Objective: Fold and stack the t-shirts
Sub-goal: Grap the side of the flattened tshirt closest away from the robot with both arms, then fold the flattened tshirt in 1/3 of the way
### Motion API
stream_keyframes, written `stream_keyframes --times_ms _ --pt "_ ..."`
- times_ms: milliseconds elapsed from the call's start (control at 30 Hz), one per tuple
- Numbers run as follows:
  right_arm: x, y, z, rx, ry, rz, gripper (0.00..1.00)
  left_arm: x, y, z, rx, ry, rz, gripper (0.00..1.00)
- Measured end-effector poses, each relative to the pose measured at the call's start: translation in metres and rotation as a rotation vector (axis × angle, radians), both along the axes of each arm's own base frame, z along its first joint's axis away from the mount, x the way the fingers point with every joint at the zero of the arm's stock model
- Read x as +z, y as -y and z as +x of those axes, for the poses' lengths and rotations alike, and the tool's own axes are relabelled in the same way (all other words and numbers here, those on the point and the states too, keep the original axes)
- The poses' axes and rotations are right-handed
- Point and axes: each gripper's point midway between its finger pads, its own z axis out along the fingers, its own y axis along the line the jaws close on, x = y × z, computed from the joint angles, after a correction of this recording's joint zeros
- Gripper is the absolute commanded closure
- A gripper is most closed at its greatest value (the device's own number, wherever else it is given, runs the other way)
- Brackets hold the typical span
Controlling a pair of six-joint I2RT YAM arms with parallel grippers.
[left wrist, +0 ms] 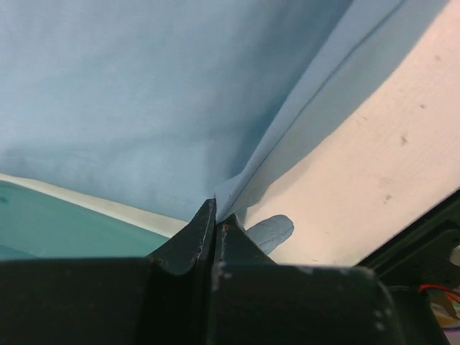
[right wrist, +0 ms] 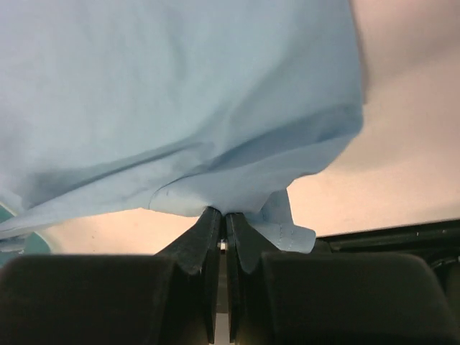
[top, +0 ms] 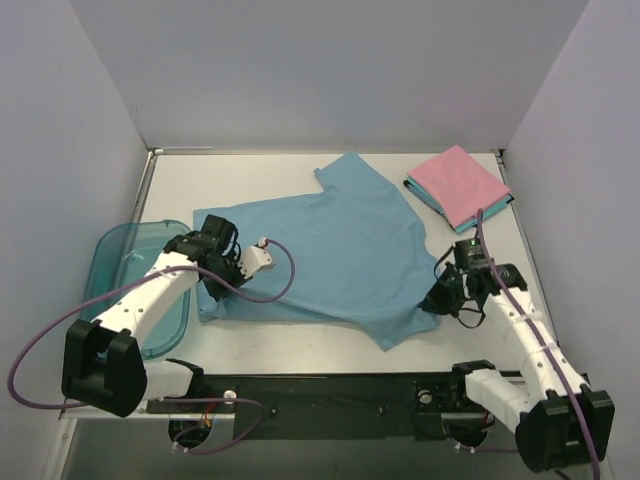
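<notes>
Blue shirt: your light blue t-shirt [top: 340, 250] lies soft and faintly creased in the middle of the pale surface [top: 250, 175], with one sleeve pointing to 12 o'clock.
Left hand: your left hand [left wrist: 215, 219] is clamped on its thin stitched hem at 8 o'clock.
Right hand: your right hand [right wrist: 224, 219] pinches the bunched corner at 4 o'clock.
Stack: the pink tee [top: 460, 183] is folded square on top of a teal one [top: 432, 203], at 2 o'clock.
Bin: the bin [top: 115, 265] is rounded translucent teal plastic, at 9 o'clock.
</notes>
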Motion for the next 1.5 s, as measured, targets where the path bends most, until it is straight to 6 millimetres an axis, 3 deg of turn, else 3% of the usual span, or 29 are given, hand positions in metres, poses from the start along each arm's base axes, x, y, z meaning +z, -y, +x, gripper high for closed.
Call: stream_keyframes --times_ms 200,333,467,733,900,1267,1333,1367,1467,1500 --pt "0.034 0.007 0.083 0.125 0.077 -0.048 1.00 -0.005 -0.005 0.038 0.038 0.029 0.062 1.00" --pt "0.040 0.010 0.133 0.216 0.110 -0.072 1.00 -0.017 -0.020 0.042 0.087 -0.005 0.100 1.00" --pt "0.033 0.006 0.168 0.311 0.122 -0.072 1.00 -0.018 -0.025 0.047 0.111 -0.001 0.105 1.00" --pt "0.016 -0.009 0.206 0.469 0.113 -0.042 1.00 -0.029 -0.031 0.057 0.141 -0.021 0.112 1.00" --pt "0.017 -0.010 0.224 0.537 0.132 -0.080 1.00 -0.032 -0.033 0.067 0.150 -0.024 0.126 1.00" --pt "-0.001 -0.015 0.238 0.627 0.102 -0.112 1.00 -0.034 -0.041 0.091 0.166 0.022 0.187 0.98" --pt "-0.002 -0.016 0.242 0.639 0.101 -0.116 1.00 -0.032 -0.041 0.096 0.168 0.038 0.188 0.94" --pt "-0.002 -0.016 0.244 0.643 0.105 -0.119 0.99 -0.031 -0.041 0.097 0.168 0.044 0.186 0.87" --pt "0.002 -0.017 0.250 0.653 0.121 -0.125 0.68 -0.032 -0.041 0.098 0.167 0.044 0.187 0.63" --pt "0.004 -0.018 0.253 0.655 0.127 -0.133 0.66 -0.033 -0.041 0.098 0.167 0.041 0.188 0.54"
